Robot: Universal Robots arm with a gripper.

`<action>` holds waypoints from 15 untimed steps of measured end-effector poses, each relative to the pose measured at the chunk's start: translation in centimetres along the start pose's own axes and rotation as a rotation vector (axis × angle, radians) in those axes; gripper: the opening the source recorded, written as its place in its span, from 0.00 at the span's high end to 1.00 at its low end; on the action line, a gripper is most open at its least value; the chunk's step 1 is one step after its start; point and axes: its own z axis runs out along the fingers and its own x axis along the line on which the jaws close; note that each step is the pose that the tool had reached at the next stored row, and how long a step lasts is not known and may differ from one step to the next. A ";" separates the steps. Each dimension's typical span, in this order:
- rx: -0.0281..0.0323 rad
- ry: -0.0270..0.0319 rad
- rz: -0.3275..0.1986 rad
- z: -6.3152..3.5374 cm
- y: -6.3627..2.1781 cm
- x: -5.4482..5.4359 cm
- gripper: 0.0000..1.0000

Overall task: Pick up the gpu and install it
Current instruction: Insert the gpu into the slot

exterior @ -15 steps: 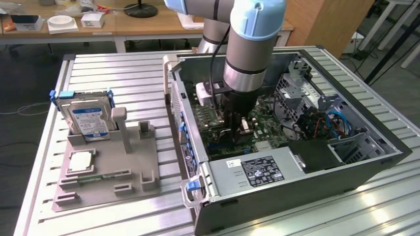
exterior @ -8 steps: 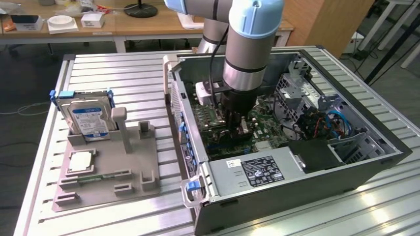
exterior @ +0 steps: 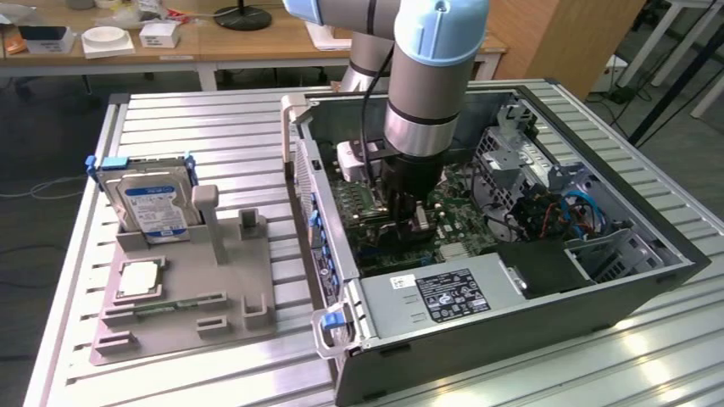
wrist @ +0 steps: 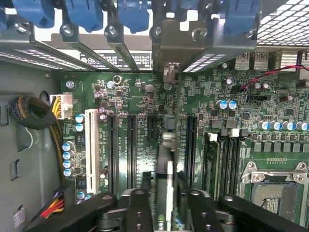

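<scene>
jaws (wrist: pixel 169 203) grip gpu (wrist: pixel 168 164) edge-on, long axis along motherboard (wrist: pixel 145 96) slots.

The exterior view looks down at an angle on the bench (exterior: pixel 203 373) and open computer case (exterior: pixel 633 288) (from some way off); the wrist view faces the shared motherboard (wrist: pixel 140 96) closely.

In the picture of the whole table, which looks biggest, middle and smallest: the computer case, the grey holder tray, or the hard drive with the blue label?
Largest to smallest in the exterior view:
1. The computer case, by far the biggest.
2. The grey holder tray, clearly smaller.
3. The hard drive, standing in the tray, smallest.

All three sit about equally near the camera, so the order seems safe.
</scene>
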 end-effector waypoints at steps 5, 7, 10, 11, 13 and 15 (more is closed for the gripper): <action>0.0001 -0.0008 0.000 0.02 0.00 0.0 0.54; 0.0002 -0.0008 0.000 0.01 0.00 0.0 0.54; 0.0001 -0.0009 0.000 0.01 0.00 0.0 0.54; 0.0002 -0.0008 0.000 0.01 0.00 0.0 0.53; 0.0001 -0.0008 0.000 0.01 0.00 0.0 0.47; 0.0001 -0.0008 0.000 -0.01 0.00 0.0 0.40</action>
